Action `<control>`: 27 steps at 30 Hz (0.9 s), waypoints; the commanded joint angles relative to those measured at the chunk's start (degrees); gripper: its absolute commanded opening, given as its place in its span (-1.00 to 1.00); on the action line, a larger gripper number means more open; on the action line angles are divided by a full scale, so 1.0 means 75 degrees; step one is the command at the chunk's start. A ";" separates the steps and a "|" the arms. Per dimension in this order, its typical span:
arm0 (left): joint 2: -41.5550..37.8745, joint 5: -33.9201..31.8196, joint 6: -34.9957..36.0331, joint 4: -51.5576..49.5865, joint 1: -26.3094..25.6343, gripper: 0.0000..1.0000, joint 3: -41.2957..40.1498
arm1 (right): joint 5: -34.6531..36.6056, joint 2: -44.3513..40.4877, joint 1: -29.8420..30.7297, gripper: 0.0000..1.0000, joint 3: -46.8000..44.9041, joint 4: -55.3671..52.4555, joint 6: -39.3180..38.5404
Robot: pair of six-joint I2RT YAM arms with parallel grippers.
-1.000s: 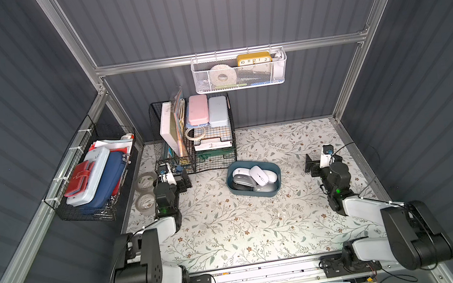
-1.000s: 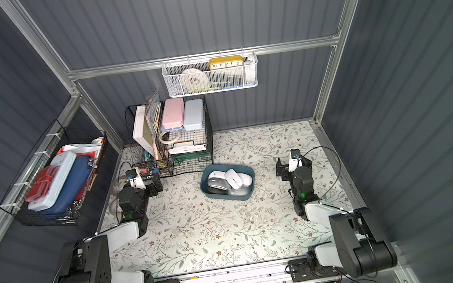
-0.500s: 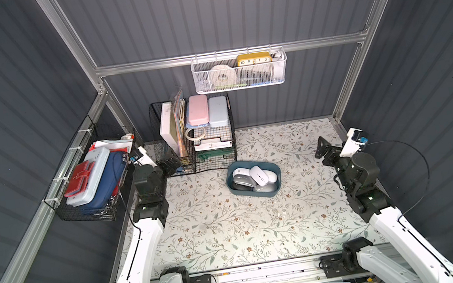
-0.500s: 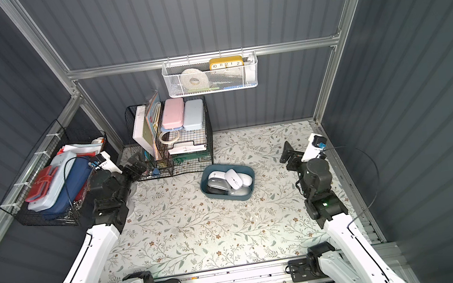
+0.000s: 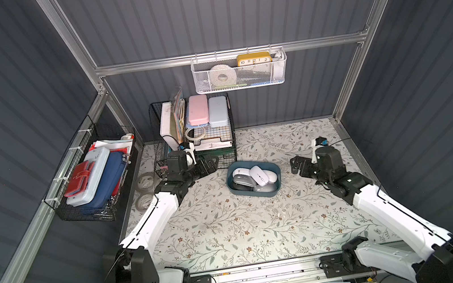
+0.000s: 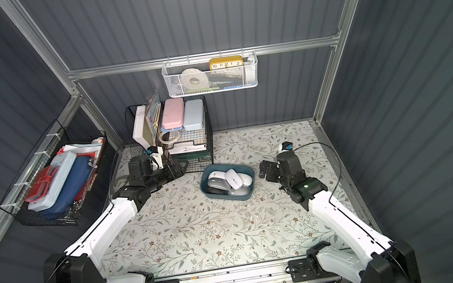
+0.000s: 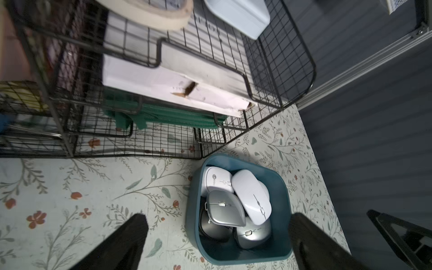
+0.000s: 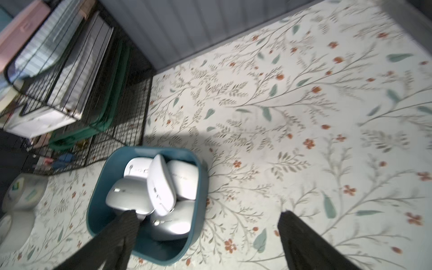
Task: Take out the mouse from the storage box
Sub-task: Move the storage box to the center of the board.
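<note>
Storage box (image 5: pixel 251 195) between our left pincer (image 5: pixel 213 161) and right pincer (image 5: pixel 295 165), both spread wide, empty, poised for approach; white mouse (image 5: pixel 260 175) tops heap, likeliest pick.

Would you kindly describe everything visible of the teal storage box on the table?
The storage box is a shallow dark teal tray, seemingly plastic, rectangular with rounded corners and smooth solid walls. It sits flat and open-topped on the floral table, near the black wire rack, holding a pile of white, silver and dark computer mice.
</note>
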 commanded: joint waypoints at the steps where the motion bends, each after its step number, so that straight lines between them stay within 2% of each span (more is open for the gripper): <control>1: 0.0439 0.0535 0.0074 -0.0149 -0.0178 0.98 0.0042 | -0.0479 0.0606 0.0189 0.98 0.0200 0.0157 0.0496; 5: 0.1217 0.0661 -0.0033 -0.0208 -0.0586 0.99 0.0236 | -0.0857 0.1635 0.0387 0.98 0.0384 0.0504 0.0715; 10: 0.2125 0.0575 -0.0140 -0.0164 -0.1342 0.98 0.0556 | -0.1110 0.2784 0.0459 0.96 0.1042 0.0197 0.0546; 13: 0.2555 0.0625 -0.0288 -0.0033 -0.1568 0.98 0.0667 | -0.1272 0.3210 0.0485 0.95 0.1283 0.0091 0.0476; 27: 0.3646 0.0327 -0.0309 -0.0218 -0.1878 0.82 0.1674 | -0.1234 0.3205 0.0961 0.92 0.0634 0.0143 0.0657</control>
